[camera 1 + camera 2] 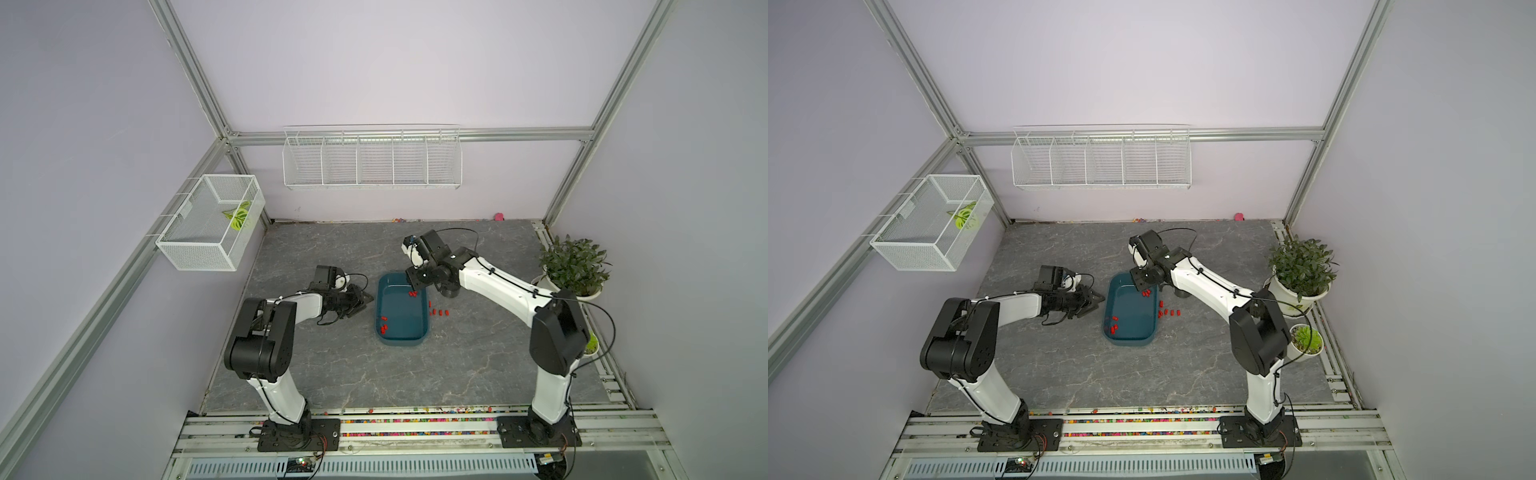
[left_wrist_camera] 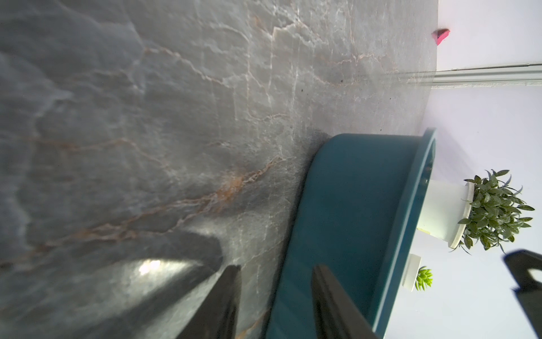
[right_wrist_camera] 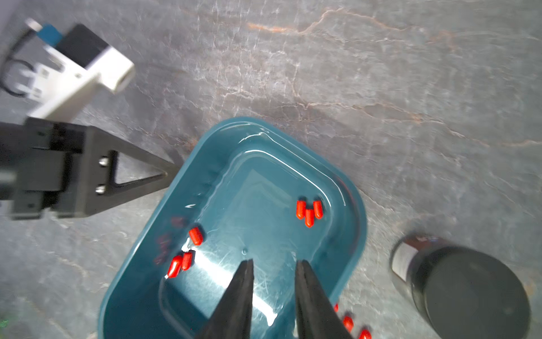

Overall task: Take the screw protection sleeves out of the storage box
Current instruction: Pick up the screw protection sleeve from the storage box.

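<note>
The teal storage box [image 1: 399, 318] [image 1: 1129, 320] [image 3: 258, 202] lies mid-table. Inside it, three red screw protection sleeves [image 3: 308, 210] [image 1: 412, 294] lie together near the far end, and three more [image 3: 184, 256] [image 1: 383, 328] by the left wall. Several sleeves [image 1: 438, 312] [image 3: 349, 323] rest on the table just right of the box. My right gripper [image 3: 275, 262] [image 1: 414, 287] hangs over the box's far end, open, nothing between its fingers. Turned on its side, my left gripper [image 2: 277, 268] [image 1: 365, 300] stands open with its tips at the box's left outer wall [image 2: 352, 205].
A black round canister [image 1: 450, 291] [image 3: 469, 290] stands just right of the box's far end. A potted plant [image 1: 573, 266] and a small succulent [image 1: 590, 343] line the right edge. White wire baskets [image 1: 372, 160] hang on the walls. Coloured beads [image 1: 415, 422] fill the front rail.
</note>
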You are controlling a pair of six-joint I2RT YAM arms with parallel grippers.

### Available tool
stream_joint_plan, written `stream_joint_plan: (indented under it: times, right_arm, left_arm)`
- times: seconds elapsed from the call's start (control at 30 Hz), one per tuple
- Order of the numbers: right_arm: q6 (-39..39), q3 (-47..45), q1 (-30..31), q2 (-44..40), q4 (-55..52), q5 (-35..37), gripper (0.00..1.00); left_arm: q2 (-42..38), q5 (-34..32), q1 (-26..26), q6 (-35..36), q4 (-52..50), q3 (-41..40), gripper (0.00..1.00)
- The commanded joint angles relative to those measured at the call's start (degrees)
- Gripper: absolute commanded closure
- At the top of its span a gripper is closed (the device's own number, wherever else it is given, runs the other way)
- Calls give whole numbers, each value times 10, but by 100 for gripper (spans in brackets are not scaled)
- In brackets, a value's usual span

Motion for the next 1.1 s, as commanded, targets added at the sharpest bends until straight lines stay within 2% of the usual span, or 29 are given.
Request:
stream_joint_plan:
  times: [0.0,0.33,0.63,1.07]
  right_arm:
    - [-25,27,8,38,-45,24,72]
    - [-44,72,8,117,-50,19,71]
    - [-29,162,1,192,-113,64,71]
    - [-24,171,-10,207,-146,49,72]
  left_arm:
    - [-12,0,2,10,6,-3,54]
    - [-4,-1,2,11,1,3,54]
    - [-1,-1,2,11,-4,7,54]
    - [3,0,2,12,-5,9,54]
